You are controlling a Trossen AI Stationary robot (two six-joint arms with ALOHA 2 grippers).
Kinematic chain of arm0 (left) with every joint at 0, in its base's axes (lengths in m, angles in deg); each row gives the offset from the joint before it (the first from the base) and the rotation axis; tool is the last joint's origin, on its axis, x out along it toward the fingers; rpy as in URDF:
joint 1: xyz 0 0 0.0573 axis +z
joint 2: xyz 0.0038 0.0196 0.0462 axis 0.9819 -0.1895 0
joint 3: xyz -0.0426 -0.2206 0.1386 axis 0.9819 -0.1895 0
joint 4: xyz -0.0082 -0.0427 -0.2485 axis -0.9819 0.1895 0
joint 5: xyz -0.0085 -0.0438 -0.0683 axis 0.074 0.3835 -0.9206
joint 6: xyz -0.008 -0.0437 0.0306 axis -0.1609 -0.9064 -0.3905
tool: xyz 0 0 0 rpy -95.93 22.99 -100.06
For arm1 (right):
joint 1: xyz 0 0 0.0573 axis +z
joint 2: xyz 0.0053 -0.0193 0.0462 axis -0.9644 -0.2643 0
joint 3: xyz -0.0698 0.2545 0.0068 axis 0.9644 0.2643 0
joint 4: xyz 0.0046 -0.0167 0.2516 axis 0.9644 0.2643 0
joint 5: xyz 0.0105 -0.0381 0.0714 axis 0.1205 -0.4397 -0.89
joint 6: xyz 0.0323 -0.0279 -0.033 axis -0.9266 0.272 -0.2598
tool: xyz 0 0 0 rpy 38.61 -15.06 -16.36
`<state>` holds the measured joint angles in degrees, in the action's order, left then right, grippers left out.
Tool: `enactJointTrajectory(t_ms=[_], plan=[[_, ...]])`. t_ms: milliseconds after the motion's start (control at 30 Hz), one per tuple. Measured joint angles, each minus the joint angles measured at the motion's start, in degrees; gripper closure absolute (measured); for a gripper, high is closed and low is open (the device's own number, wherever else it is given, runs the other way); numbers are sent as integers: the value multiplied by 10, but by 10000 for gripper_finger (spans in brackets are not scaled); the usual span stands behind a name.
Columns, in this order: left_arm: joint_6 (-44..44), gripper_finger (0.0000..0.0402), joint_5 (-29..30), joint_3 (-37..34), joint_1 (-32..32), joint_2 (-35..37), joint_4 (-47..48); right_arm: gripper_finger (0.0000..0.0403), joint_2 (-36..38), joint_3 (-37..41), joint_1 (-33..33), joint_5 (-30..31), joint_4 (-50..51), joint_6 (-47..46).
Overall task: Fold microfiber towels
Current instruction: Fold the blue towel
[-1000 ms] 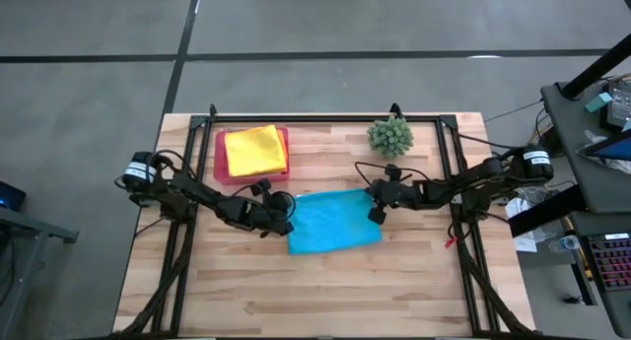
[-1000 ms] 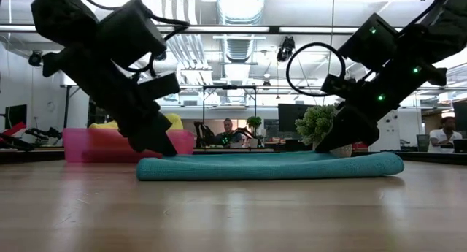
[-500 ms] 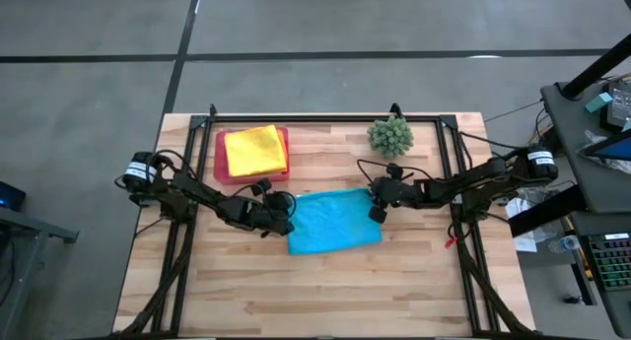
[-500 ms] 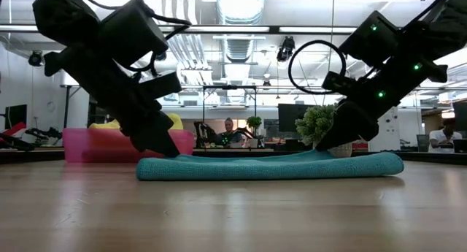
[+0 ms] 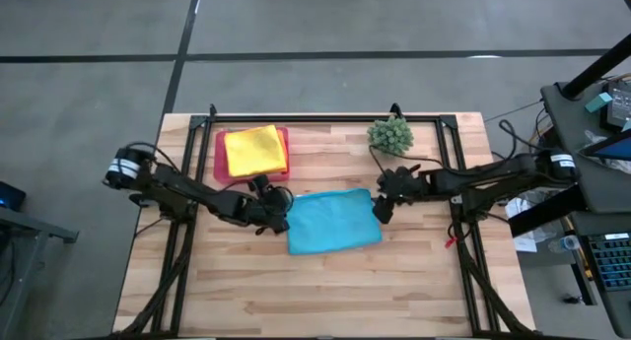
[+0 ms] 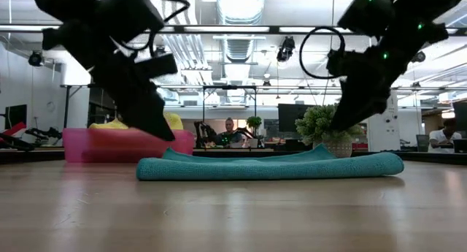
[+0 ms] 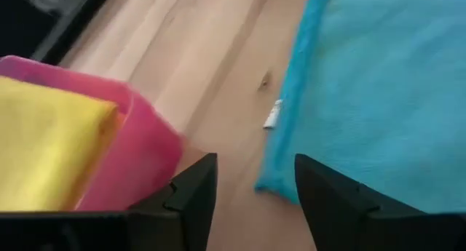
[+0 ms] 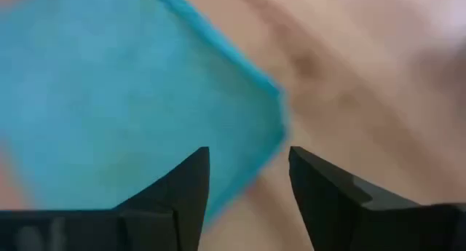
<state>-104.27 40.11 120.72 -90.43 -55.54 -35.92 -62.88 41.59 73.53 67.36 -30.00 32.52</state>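
Observation:
A turquoise microfiber towel lies folded flat on the wooden table, its underside on the wood; in the low view, the towel shows two far corners standing up a little. My left gripper hangs open just above the towel's far left corner. My right gripper hangs open above the far right corner. In the low view both the left gripper and the right gripper are clear of the cloth. A yellow towel rests in the pink tray.
A spiky green plant ball stands at the far right of the table, close behind my right arm. The pink tray with the yellow towel sits right beside my left gripper. Bare wood stretches along the near half of the table.
Both grippers have opened, let go of the turquoise towel's far corners and risen clear of it. My right gripper has drawn a little toward the table's right edge. The towel stays where it was, its far corners settling with small peaks.

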Motion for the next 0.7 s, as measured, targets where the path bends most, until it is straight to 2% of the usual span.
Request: enactJointTrajectory(t_ms=[167,300,467,700], plan=[[-18,233,-113,8,-1,47,-11,222,28,4,1,-92,-5,-122],[-59,233,-199,13,-7,75,-38,222,29,10,4,-124,-3,-183],[-66,233,-217,13,-33,73,-87,222,7,15,8,-137,-4,-220],[-92,233,-218,13,-71,18,-98,222,-26,24,11,-137,-11,-244]])
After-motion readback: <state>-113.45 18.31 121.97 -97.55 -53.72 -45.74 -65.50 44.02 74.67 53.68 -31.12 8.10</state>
